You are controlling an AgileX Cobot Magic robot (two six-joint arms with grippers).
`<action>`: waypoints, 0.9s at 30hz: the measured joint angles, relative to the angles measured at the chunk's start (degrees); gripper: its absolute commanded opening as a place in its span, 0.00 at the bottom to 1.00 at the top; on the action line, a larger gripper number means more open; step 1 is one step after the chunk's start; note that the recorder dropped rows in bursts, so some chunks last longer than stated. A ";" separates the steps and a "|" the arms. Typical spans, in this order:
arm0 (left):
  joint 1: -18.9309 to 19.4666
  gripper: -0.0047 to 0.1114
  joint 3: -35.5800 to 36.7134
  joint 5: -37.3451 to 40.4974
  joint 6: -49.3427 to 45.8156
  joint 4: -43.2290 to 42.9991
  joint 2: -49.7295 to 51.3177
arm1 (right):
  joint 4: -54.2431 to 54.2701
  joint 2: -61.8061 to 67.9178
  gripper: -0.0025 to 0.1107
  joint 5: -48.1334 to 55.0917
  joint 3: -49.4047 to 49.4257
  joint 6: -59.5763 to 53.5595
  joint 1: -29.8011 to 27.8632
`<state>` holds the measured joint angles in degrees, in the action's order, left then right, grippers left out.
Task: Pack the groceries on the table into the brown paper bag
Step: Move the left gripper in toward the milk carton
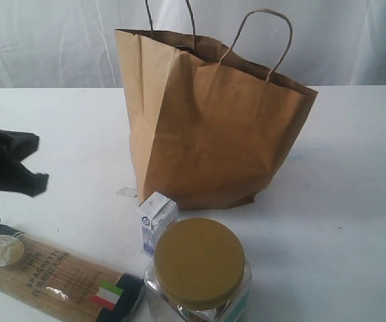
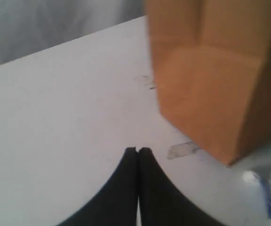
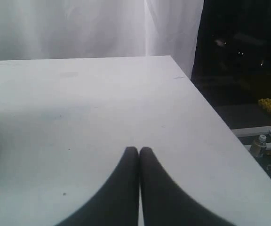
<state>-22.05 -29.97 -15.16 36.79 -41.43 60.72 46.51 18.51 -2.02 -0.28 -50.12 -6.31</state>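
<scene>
While standing upright ahead of the jaws of the left gripper (image 2: 138, 149), off to one side: tall creased brown kraft paper bag (image 1: 213, 127), twisted cord handles up. Exterior view alone: flat spaghetti pack with Italian flag (image 1: 52, 272), clear jar with mustard lid (image 1: 200, 265). Left jaws pressed together, empty. Right gripper (image 3: 139, 149) likewise, bare large flat white tabletop (image 3: 79, 103) ahead.

The brown paper bag (image 1: 213, 134) stands upright and open, right of the left pincer (image 2: 138, 150). The white-blue carton (image 1: 157, 215), mustard-lidded jar (image 1: 200, 268) and spaghetti pack (image 1: 52, 272) sit nearer the camera.

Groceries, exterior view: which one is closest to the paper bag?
The small white-blue carton, upright at the base of the brown paper bag; the mustard-lid jar and spaghetti pack sit nearer the camera.
</scene>
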 measured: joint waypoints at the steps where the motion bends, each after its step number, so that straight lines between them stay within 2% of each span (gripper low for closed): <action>1: -1.92 0.04 0.12 -0.89 0.13 -2.65 0.38 | 0.00 0.00 0.02 0.00 0.00 0.00 0.00; 4: -6.76 0.04 0.26 -0.45 0.20 -7.34 1.12 | 0.00 0.00 0.02 0.00 0.00 0.00 0.00; 6: -8.70 0.04 0.26 3.40 0.20 -8.04 1.87 | 0.00 0.00 0.02 0.00 0.00 0.00 0.00; 10: -11.69 0.04 -0.77 13.06 1.26 -6.06 4.20 | 0.00 0.00 0.02 0.00 0.00 0.00 0.00; 16: -20.21 0.04 -1.41 15.69 1.61 -4.35 6.92 | 0.00 0.00 0.02 0.00 0.00 0.00 0.00; 22: -27.10 0.04 -0.45 13.29 -5.79 -4.32 13.14 | 0.00 0.00 0.02 0.00 0.00 0.00 0.00; 27: -28.58 0.04 1.05 6.01 -8.21 -4.32 18.17 | 0.00 0.00 0.02 0.00 0.00 0.00 0.00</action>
<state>-50.63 -28.92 -9.15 28.58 -45.75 78.89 46.51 18.51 -2.02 -0.28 -50.12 -6.31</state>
